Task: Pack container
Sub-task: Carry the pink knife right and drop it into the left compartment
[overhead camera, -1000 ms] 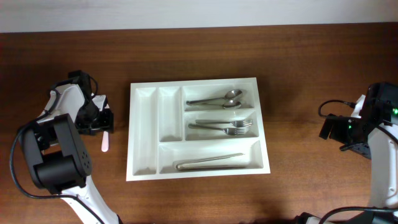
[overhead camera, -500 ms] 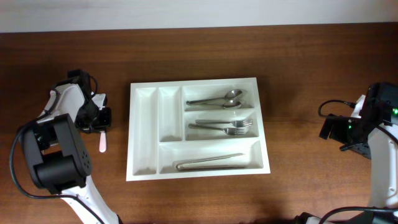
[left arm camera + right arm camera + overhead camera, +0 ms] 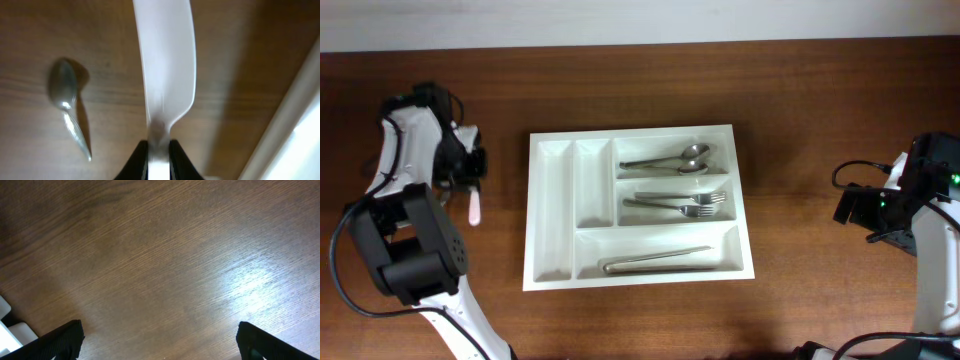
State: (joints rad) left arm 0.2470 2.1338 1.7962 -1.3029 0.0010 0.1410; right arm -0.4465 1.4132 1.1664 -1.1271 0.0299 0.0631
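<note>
The left gripper (image 3: 159, 151) is clamping a pale plastic utensil (image 3: 167, 65) by its middle, probably so the broad part hangs free for lowering into a slot. It is hovering just left of the container (image 3: 552, 215), which is sitting mid-table with its two narrow compartments bare. A teaspoon (image 3: 67, 107) is lying on the wood below. The right gripper (image 3: 160, 342) is waiting, fingers spread, well off to the right.

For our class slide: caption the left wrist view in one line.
Left claw shut on a white utensil above the table, metal spoon lying alongside.
</note>
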